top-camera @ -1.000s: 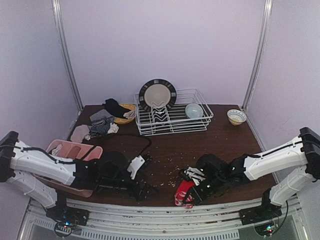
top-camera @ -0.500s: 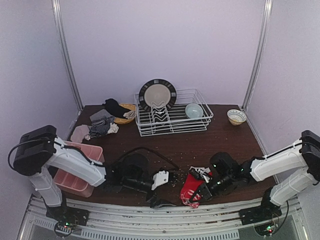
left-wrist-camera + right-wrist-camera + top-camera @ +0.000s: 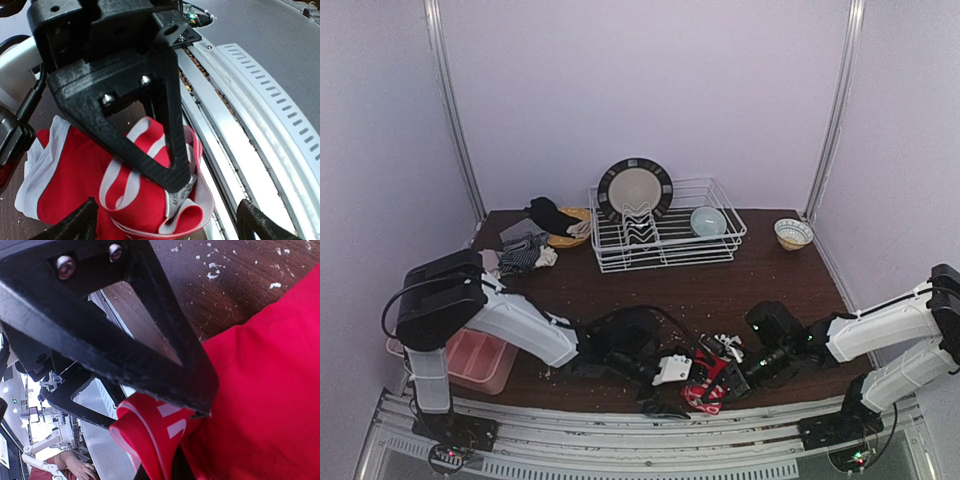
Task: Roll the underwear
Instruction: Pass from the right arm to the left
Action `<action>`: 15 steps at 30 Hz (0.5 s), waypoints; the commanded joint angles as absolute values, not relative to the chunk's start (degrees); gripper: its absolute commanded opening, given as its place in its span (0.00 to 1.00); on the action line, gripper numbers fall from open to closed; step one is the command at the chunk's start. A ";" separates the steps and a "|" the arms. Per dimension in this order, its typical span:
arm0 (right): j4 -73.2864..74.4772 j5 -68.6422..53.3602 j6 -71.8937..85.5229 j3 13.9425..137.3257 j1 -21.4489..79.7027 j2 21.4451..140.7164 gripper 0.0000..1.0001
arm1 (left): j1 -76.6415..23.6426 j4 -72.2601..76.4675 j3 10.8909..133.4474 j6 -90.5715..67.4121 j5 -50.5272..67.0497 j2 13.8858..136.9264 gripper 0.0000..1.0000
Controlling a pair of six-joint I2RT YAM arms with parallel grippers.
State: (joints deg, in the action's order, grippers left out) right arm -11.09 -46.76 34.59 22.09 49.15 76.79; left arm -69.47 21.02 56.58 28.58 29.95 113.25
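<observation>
The red underwear [image 3: 704, 388] with its white waistband lies bunched at the table's front edge. It also shows in the left wrist view [image 3: 70, 170] and the right wrist view [image 3: 270, 390]. My right gripper [image 3: 728, 374] is shut on its folded waistband edge, pinching it low in the right wrist view [image 3: 170, 472]. My left gripper [image 3: 672, 380] reaches in from the left. It is open, with its fingertips wide apart on either side of the waistband fold [image 3: 165, 222]. The striped underwear [image 3: 523, 250] and a black one [image 3: 548, 212] lie at the back left.
The pink tray [image 3: 480, 358] sits at the front left beside my left arm. A white dish rack [image 3: 665, 240] with a plate and a bowl stands at the back. A small bowl [image 3: 793, 233] is at the back right. The metal rail [image 3: 260, 115] runs just past the underwear.
My left arm has swung from the pink tray rightward to the red underwear. My right gripper has kept its hold and shifted slightly right, moving the cloth with it.
</observation>
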 commanded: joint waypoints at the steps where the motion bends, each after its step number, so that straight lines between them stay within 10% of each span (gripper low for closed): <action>1: -10.33 -47.56 33.94 21.71 48.69 76.11 0.00 | -69.08 20.50 59.36 30.68 32.01 115.12 0.88; 9: -9.84 -46.90 33.75 21.69 48.75 76.05 0.00 | -68.96 19.46 60.92 29.90 31.72 116.51 0.63; 15: -8.91 -46.54 33.64 21.80 48.71 75.03 0.00 | -68.91 20.30 60.81 29.04 32.04 116.53 0.25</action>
State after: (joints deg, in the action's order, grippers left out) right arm -10.13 -46.70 34.44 22.09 49.15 76.66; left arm -69.32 18.98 59.72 29.17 30.81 115.79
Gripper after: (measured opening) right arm 0.051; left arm 0.345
